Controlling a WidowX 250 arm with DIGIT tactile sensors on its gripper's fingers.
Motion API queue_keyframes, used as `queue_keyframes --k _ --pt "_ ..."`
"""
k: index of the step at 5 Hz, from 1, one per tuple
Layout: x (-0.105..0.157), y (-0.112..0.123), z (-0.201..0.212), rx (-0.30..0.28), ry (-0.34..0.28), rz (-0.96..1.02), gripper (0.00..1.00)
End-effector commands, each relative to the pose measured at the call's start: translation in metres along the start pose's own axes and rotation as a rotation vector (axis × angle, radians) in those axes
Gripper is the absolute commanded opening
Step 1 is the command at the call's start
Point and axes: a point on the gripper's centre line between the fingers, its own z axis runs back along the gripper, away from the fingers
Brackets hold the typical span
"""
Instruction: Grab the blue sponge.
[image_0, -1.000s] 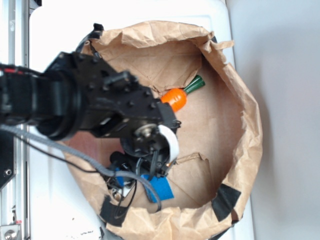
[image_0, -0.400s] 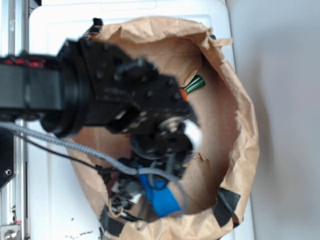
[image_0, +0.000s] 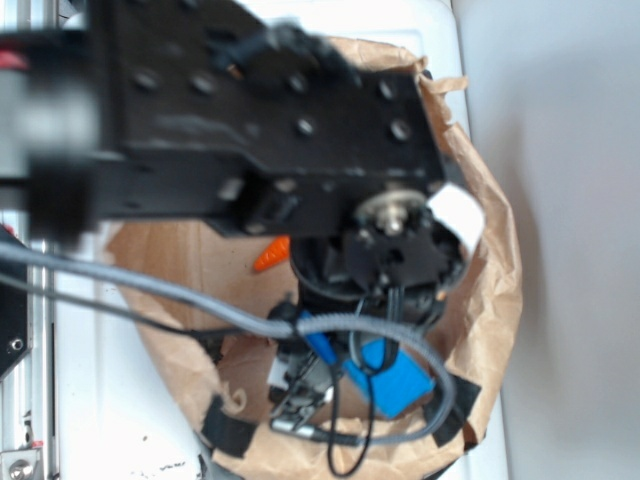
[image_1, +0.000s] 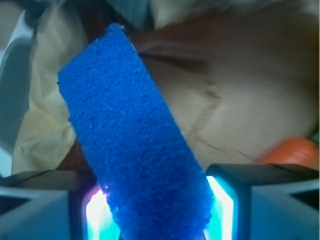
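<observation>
Bright blue sponge (image_1: 135, 145), orange carrot (image_1: 295, 150)

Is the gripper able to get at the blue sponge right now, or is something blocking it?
Yes, it looks so. In the wrist view the blue sponge already sits between the gripper fingers, both pads apparently against it, with nothing between. The carrot lies off to the side.

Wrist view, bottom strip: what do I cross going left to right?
Left finger of the end effector → blue sponge clamped between the pads → right finger → sliver of the orange carrot just above it at the right edge.
</observation>
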Motion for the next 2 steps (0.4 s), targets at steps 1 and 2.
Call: queue_keyframes --k 1,2 --pt "0.005 -0.004 0.057 0.125 -0.079 0.192 0.0" --pt "0.008 0.001 0.067 0.253 -0.078 0.35 0.0"
